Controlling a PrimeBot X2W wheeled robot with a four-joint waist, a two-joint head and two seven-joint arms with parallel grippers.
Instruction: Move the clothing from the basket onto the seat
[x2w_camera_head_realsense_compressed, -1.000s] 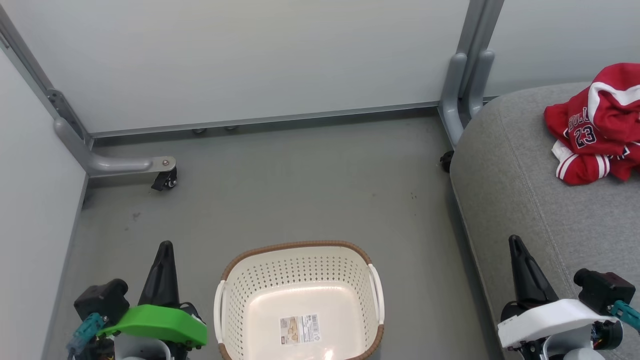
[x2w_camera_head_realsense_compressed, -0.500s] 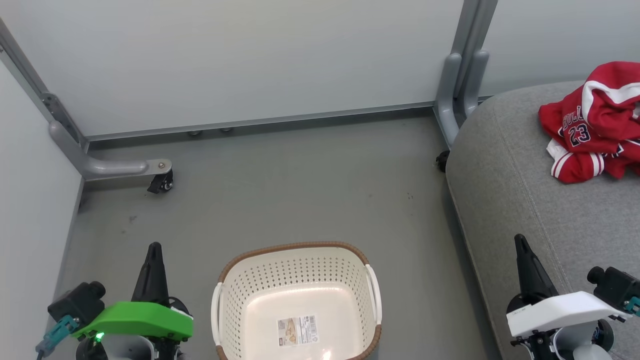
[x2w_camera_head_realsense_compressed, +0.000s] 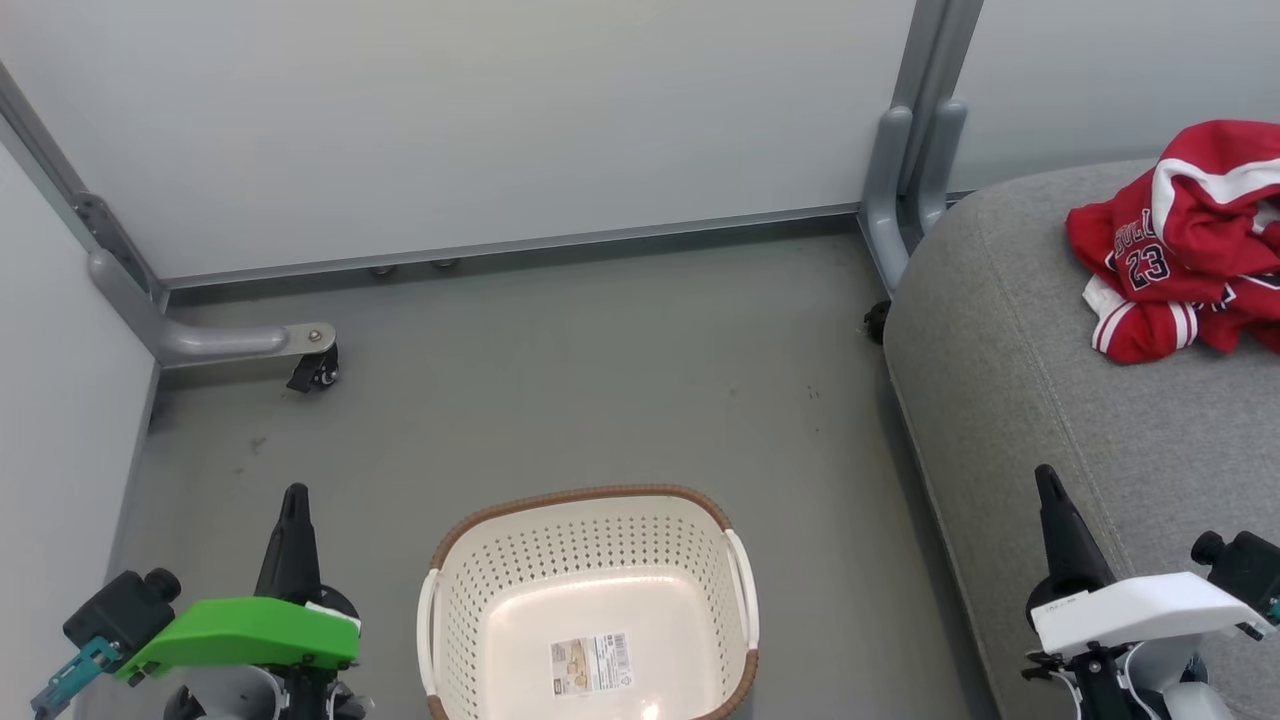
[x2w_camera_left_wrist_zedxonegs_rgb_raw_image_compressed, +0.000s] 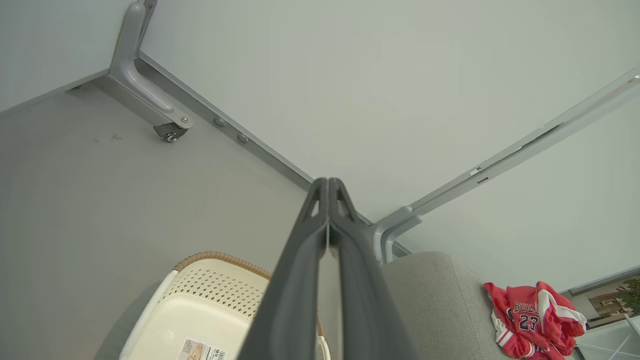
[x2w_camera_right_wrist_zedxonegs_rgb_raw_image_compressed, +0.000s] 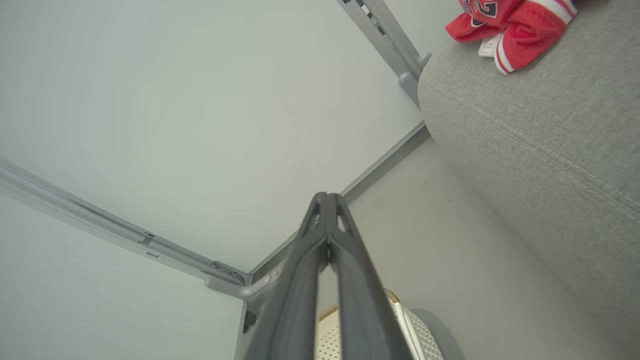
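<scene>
The red clothing (x2w_camera_head_realsense_compressed: 1185, 240), crumpled with a "23" showing, lies on the grey seat (x2w_camera_head_realsense_compressed: 1050, 400) at the right. It also shows in the left wrist view as clothing (x2w_camera_left_wrist_zedxonegs_rgb_raw_image_compressed: 532, 320) on the seat (x2w_camera_left_wrist_zedxonegs_rgb_raw_image_compressed: 435, 300), and in the right wrist view as clothing (x2w_camera_right_wrist_zedxonegs_rgb_raw_image_compressed: 510, 22) on the seat (x2w_camera_right_wrist_zedxonegs_rgb_raw_image_compressed: 540, 135). The cream basket (x2w_camera_head_realsense_compressed: 590, 610) stands on the floor at bottom centre, holding nothing but a label sticker; its rim (x2w_camera_left_wrist_zedxonegs_rgb_raw_image_compressed: 220, 260) and a corner (x2w_camera_right_wrist_zedxonegs_rgb_raw_image_compressed: 410, 325) show in the wrist views. My left gripper (x2w_camera_head_realsense_compressed: 294, 495) is shut left of the basket. My right gripper (x2w_camera_head_realsense_compressed: 1046, 475) is shut over the seat's front edge.
Pale partition walls (x2w_camera_head_realsense_compressed: 500, 120) close off the back and left. Grey metal feet with castors (x2w_camera_head_realsense_compressed: 310, 370) stand at the back left, and a post (x2w_camera_head_realsense_compressed: 905, 190) rises beside the seat's corner. Grey floor (x2w_camera_head_realsense_compressed: 600, 370) stretches between basket and wall.
Both grippers have stayed nearly in place. The whole picture has shifted slightly left, a camera move; basket and clothing lie as before.
</scene>
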